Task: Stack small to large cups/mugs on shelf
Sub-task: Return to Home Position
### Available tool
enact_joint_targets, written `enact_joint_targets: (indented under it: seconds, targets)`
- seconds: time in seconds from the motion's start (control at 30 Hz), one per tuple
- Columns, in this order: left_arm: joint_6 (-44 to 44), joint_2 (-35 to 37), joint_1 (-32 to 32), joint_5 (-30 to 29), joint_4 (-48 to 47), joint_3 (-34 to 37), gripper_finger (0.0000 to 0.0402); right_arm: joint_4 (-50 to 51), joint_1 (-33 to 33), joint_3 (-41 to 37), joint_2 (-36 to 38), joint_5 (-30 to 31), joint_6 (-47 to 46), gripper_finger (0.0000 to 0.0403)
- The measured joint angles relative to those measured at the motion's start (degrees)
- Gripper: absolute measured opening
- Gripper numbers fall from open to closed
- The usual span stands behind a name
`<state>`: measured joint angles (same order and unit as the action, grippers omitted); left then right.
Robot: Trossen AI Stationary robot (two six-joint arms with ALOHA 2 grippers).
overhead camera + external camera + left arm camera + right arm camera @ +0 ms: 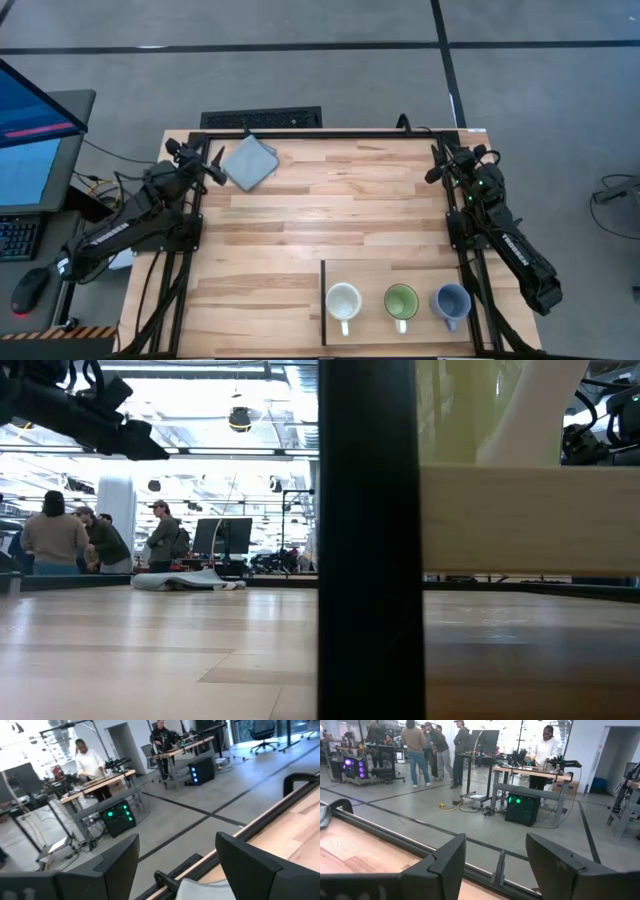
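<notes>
Nearest the low camera, a dark strip [367,540] stands upright and blocks the middle of that view. It is most likely the edge piece of the shelf [400,272], whose pale board runs off beside it.

From above, the shelf sits at about 5 o'clock on the counter [330,210]. It carries all three mugs in a row, none touching. The white mug [343,300] is next to the strip, the green mug [401,301] is in the middle, and the blue-grey mug [451,302] is at the outer end. Every handle points to 6 o'clock. I cannot tell whether they run from small to large, as they look close in size.

The left end effector [176,845] is moving at 10 o'clock beside the grey cloth [249,161], fingers spread, with nothing between them. The right end effector [495,845] waits at 2 o'clock, likewise released and empty. Both are well apart from the shelf.

The mugs look like glazed ceramic (a judgement, not a test). That would make them stiff, smooth enough to slip, fairly weighty for their size, and liable to chip if knocked together. For any correction, the safest hold is probably across the rim wall, one finger inside and one outside, on the side away from the handle. The close spacing leaves little room for a finger between neighbours.
</notes>
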<state>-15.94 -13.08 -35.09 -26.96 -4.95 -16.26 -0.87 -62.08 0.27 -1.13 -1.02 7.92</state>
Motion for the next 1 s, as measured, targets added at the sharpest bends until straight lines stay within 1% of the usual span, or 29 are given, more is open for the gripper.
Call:
enact_joint_targets:
  seconds: [0.1,0.2,0.27,0.5,0.6,0.7,0.77,0.9,1.0]
  targets:
    - [0.21,0.02,0.00,1.00,4.41,2.76,0.0254,0.00,0.00,0.00,0.00,0.00,0.00,0.0230]
    - [-1.23,0.00,0.00,0.45,9.31,6.65,0.0254,-0.02,0.00,0.00,0.00,0.00,-0.30,0.0230]
    - [-1.40,0.00,0.00,0.22,10.89,8.05,0.0254,-0.01,0.00,0.00,0.00,-0.01,-0.46,0.0230]
    - [-2.67,0.02,-0.54,0.89,9.89,8.23,0.0254,0.01,0.00,0.00,0.00,-0.02,-0.87,0.0230]
    - [-2.63,0.02,-2.65,1.07,9.46,8.23,0.0254,0.01,0.00,0.00,0.00,-0.02,-0.87,0.0230]
    - [-2.26,0.18,-6.07,1.20,9.89,8.23,0.0254,0.01,0.00,0.00,0.00,-0.01,-0.61,0.0230]
    - [-1.20,1.13,-8.61,3.24,9.85,8.23,0.0254,0.01,0.00,0.00,0.00,-0.01,-0.57,0.0230]
    - [0.59,5.11,-13.19,11.88,10.08,8.23,0.0254,0.01,0.00,0.00,0.00,-0.02,-0.46,0.0230]
    - [1.64,8.80,-15.86,12.58,8.47,8.23,0.0254,0.01,0.00,0.00,0.00,-0.02,-0.44,0.0230]
